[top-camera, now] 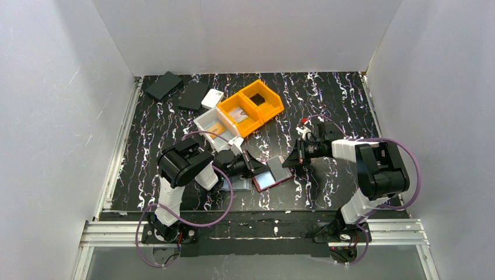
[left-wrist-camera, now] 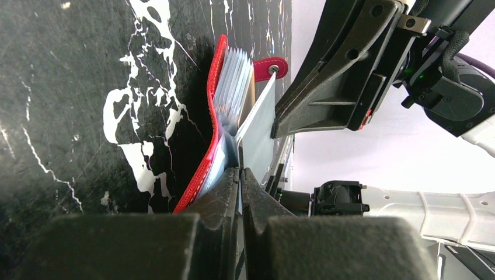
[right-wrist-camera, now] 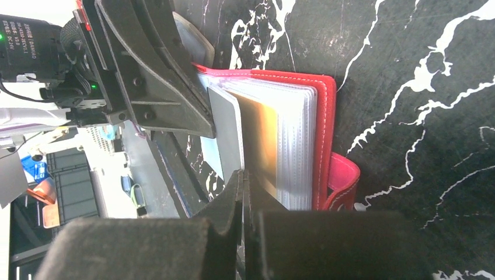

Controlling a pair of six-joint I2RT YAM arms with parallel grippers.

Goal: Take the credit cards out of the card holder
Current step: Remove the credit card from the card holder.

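Observation:
The red card holder (top-camera: 284, 177) lies open on the black marbled table between both arms, its clear sleeves (right-wrist-camera: 292, 146) fanned out and its snap tab (left-wrist-camera: 270, 66) sticking up. My left gripper (top-camera: 253, 167) is shut on a grey credit card at its left edge (left-wrist-camera: 225, 166). My right gripper (top-camera: 290, 161) is shut at the opposite edge, on the same grey credit card (right-wrist-camera: 226, 125) that stands raised from the sleeves, with a gold card (right-wrist-camera: 261, 137) right behind it. The two grippers face each other, fingertips nearly touching over the holder.
A grey card (top-camera: 236, 185) lies on the table under my left arm. Orange bins (top-camera: 252, 107) and a white bin (top-camera: 215, 126) stand behind the holder. Black wallets (top-camera: 164, 85) and a white object (top-camera: 212, 98) lie at the back left.

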